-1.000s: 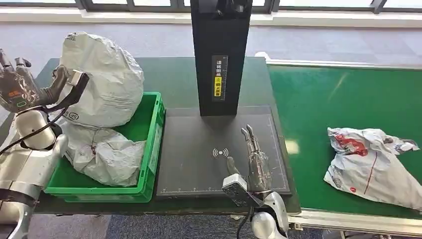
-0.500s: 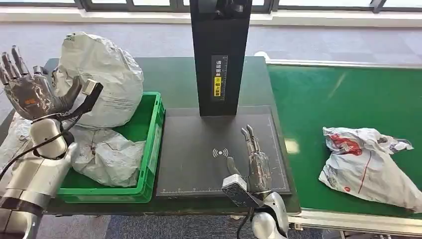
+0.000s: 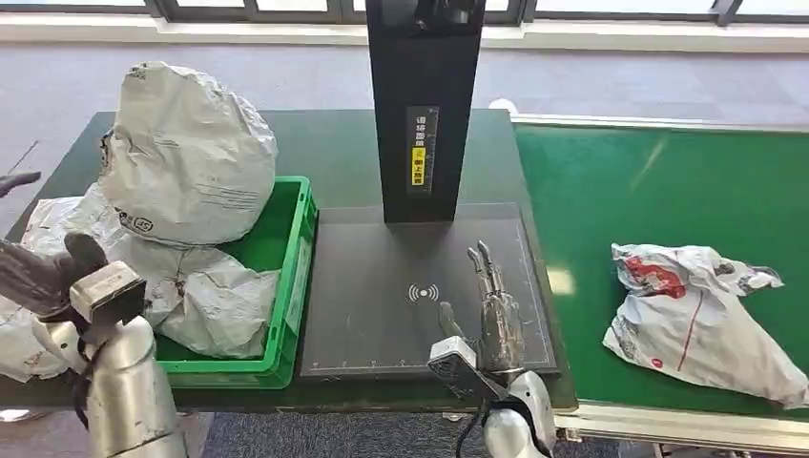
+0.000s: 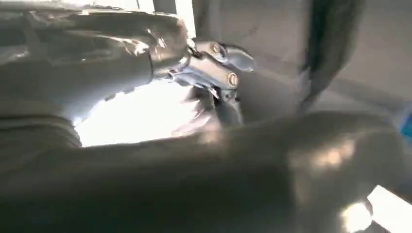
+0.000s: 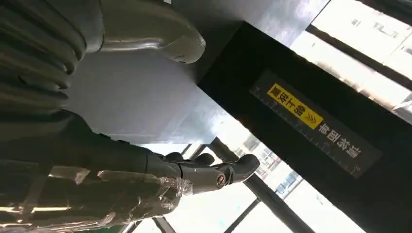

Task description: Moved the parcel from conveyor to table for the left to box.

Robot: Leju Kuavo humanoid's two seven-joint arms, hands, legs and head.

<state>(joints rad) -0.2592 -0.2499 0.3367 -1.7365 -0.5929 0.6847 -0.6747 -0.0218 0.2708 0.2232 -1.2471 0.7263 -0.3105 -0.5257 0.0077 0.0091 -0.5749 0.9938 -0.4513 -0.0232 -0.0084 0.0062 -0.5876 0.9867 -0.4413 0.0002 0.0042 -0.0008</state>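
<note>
1. Silver and grey, the right hand (image 3: 488, 303) is held up over the black scanning pad (image 3: 372, 305) with its fingers straight and apart, holding nothing; in the right wrist view the fingers (image 5: 214, 174) reach out bare toward the pad's black post (image 5: 311, 116).
2. The left hand (image 3: 43, 277) sits low on the far side of the green box (image 3: 291, 277) from the pad. It is blurred, and whether its fingers are spread or curled cannot be told.
3. The parcel (image 3: 701, 320) named in the task, a crumpled white bag with red print, lies on the green conveyor (image 3: 668, 191) on the pad's other side, well apart from both hands.
4. As a judgement, this parcel's move has not begun: the right hand has yet to reach the belt, take the bag and set it on the table by the pad, and the left hand has yet to box it.
5. The green box, just beside the pad, already holds grey parcels (image 3: 186, 153) heaped above its rim, with another grey bag (image 3: 57, 224) spilling past its outer edge.
6. Pad and box stand on a dark green table (image 3: 324, 143); beyond it lies grey carpet (image 3: 286, 81) and a line of window frames.
</note>
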